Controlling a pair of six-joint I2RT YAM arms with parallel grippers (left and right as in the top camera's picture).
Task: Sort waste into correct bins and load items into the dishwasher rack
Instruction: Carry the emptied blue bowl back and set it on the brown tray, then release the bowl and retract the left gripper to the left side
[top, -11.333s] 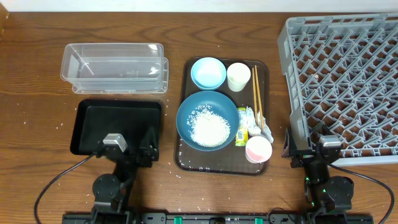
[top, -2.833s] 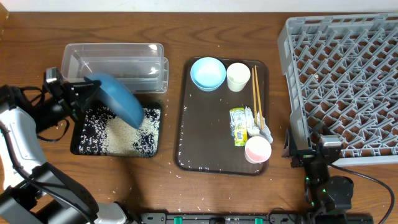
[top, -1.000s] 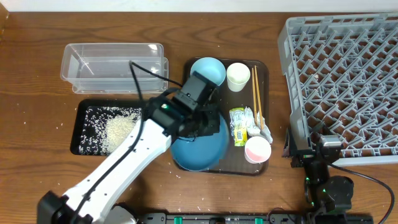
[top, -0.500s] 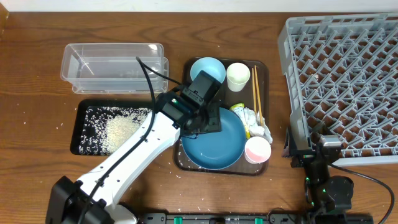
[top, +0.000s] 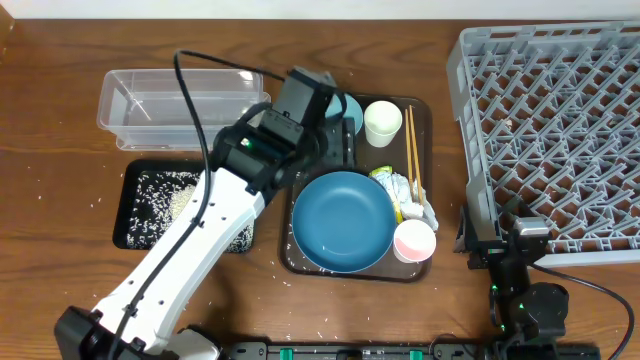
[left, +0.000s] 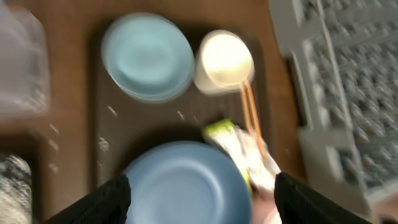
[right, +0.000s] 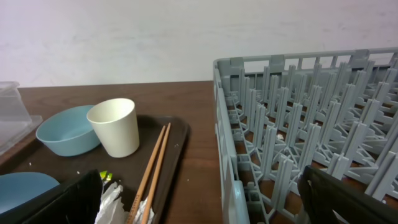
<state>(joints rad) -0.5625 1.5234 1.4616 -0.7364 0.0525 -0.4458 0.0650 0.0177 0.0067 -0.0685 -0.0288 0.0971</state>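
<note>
The dark-blue dish (top: 343, 220) lies flat and empty on the brown serving tray (top: 296, 262). My left gripper (top: 326, 150) hovers open above it, holding nothing; the wrist view shows its fingers (left: 202, 205) spread over the dish (left: 186, 183). The arm partly hides the light-blue bowl (top: 351, 108). The cream cup (top: 381, 122), chopsticks (top: 412, 150), napkin (top: 416, 203), wrapper (top: 384, 178) and pink cup (top: 415, 240) stay on the tray. Rice (top: 175, 200) lies in the black tray (top: 122, 205). My right gripper (top: 505, 245) rests open beside the rack (top: 560, 130).
The clear tub (top: 180, 105) stands behind the black tray. Stray rice grains dot the table around the black tray and the serving tray's front edge. The rack's near wall (right: 298, 124) rises close to my right gripper (right: 205, 205).
My left gripper let go of the dark-blue dish, which now lies flat on the serving tray. The gripper rose and drew back toward the light-blue bowl. The right arm has not moved.
</note>
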